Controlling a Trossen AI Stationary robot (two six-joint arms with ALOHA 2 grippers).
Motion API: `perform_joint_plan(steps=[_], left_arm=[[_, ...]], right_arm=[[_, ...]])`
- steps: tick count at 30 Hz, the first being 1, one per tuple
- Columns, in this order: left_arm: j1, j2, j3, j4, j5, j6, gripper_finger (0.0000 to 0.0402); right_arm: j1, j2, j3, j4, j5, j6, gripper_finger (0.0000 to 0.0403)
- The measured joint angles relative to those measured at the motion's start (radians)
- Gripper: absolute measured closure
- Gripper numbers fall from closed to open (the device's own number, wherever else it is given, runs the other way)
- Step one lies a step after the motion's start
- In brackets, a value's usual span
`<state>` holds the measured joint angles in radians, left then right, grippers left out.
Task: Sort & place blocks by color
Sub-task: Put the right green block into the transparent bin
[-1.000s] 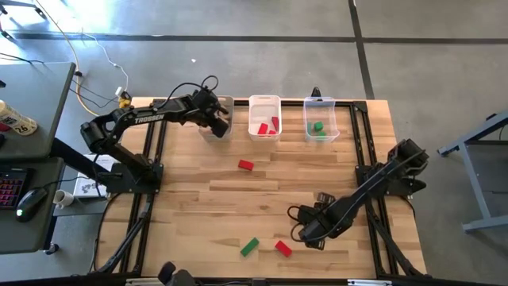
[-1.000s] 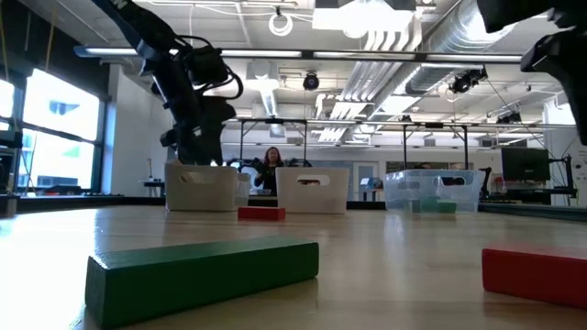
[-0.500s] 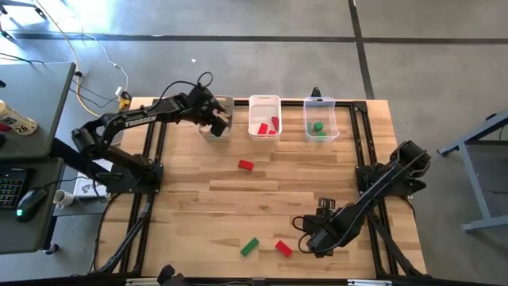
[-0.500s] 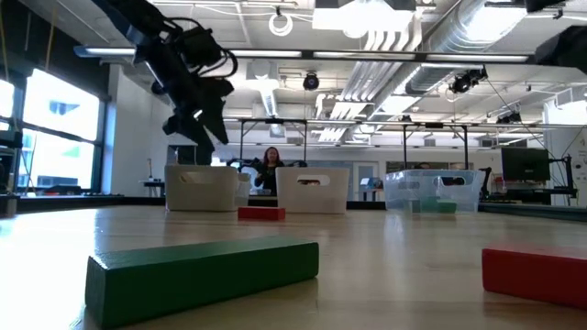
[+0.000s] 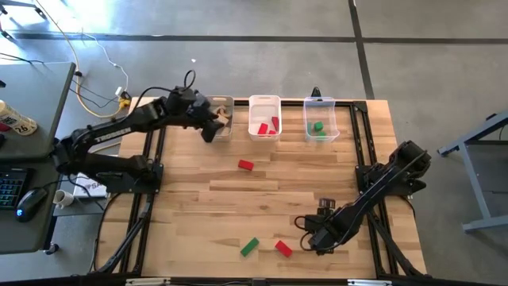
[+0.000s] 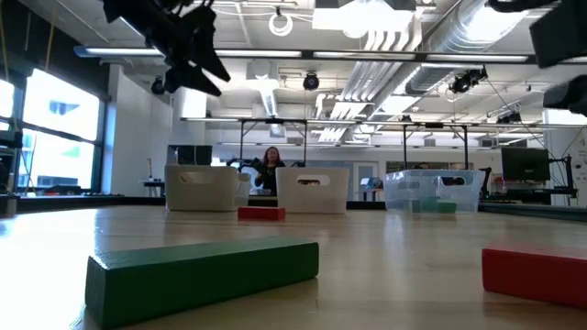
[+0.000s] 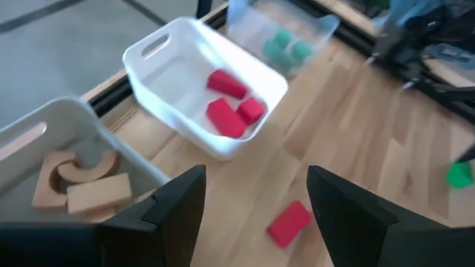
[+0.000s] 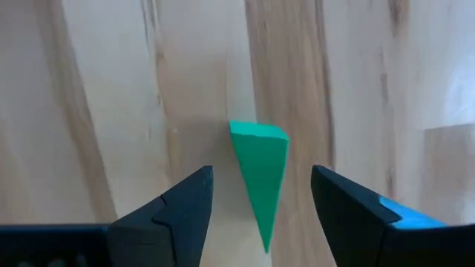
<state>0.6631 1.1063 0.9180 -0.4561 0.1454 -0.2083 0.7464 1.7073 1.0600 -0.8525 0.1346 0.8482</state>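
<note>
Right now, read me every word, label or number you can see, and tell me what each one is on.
No text can be read for certain.
Left arm: white lettering along its link, too small to read.
Bottle on the side desk: printed label, too blurred to read.
Printed sheet beside the table: too small to read.
Blocks and bins: no markings visible.

We are in a robotics lab or open workshop hall. We see a polished concrete floor (image 5: 262,48) around the butcher-block table (image 5: 262,191), exposed ducts (image 6: 413,37) and pipes under a high ceiling, large windows (image 6: 55,137), rows of metal-framed benches (image 6: 275,147), monitors (image 6: 527,165), and a desk with keyboard (image 5: 9,187) and mouse (image 5: 30,200).
</note>
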Motion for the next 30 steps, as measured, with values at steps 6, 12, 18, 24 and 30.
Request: perform_joint_plan(steps=[6,12,18,24,30], left_arm=[[-0.027,-0.046,0.0,0.001,-0.007,0.001,0.0179],[-0.03,-0.047,0.0,0.001,-0.009,0.0,0.0179],[-0.03,-0.047,0.0,0.001,-0.037,0.002,0.0179],[-0.03,-0.047,0.0,-0.019,-0.102,0.048,0.0179],[-0.03,-0.046,0.0,-0.081,-0.133,0.055,0.0179]], right_arm=[[-0.015,0.0,-0.092,0.086,-0.024,0.065,0.0188],[-0.06,-0.005,-0.152,0.196,-0.096,0.069,0.0238],[-0.094,-0.005,-0.148,0.184,-0.11,0.018,0.0355],[-0.14,-0.002,-0.134,0.166,-0.117,-0.019,0.0362],[-0.195,-0.002,-0.134,0.165,-0.109,-0.034,0.0358]])
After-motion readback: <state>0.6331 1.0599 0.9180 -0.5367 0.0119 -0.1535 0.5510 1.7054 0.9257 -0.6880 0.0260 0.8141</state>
